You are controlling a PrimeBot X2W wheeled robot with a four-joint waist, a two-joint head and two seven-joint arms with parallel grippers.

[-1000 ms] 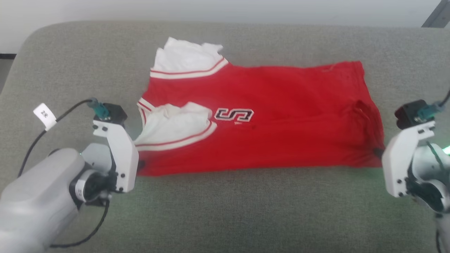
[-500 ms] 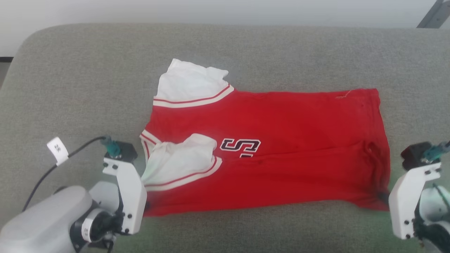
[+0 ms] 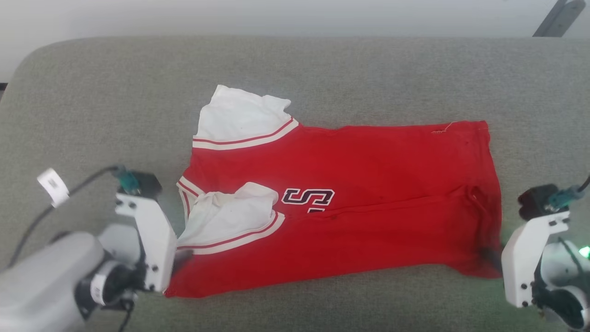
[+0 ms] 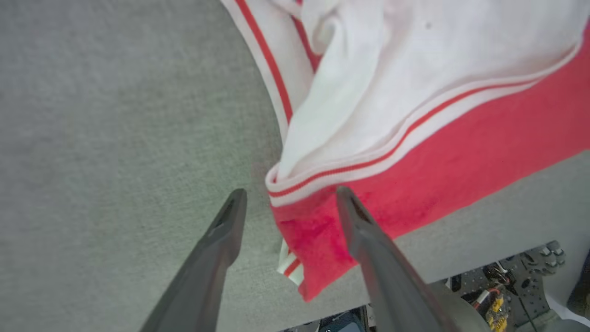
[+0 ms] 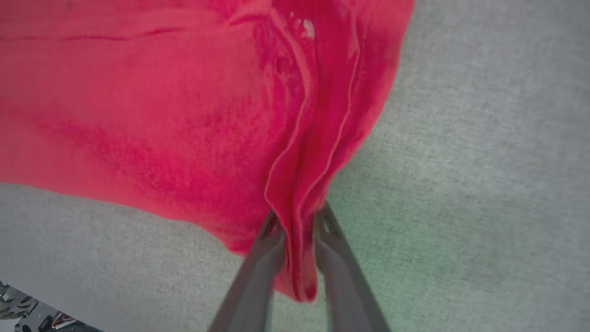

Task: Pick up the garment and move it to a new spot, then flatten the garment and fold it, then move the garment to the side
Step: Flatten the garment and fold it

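Two states: left end effector [image 4: 290, 192] gapes empty astride the shirt's [image 3: 341, 203] near corner on the grey cushion [image 3: 322, 69], right end effector [image 5: 298, 212] pinches bunched hem; any one-sided pull would likely skew the fold.

I see my right claw [image 5: 298, 214] pinching a bunched fold | garment [image 5: 161, 101] red, rumpled | grey fabric surface [image 5: 484, 184] beneath

The fold in the garment [image 3: 368, 175] hides its lettering [image 3: 308, 197] but for an S. The left forearm [image 3: 41, 276] is cut off at the edge.
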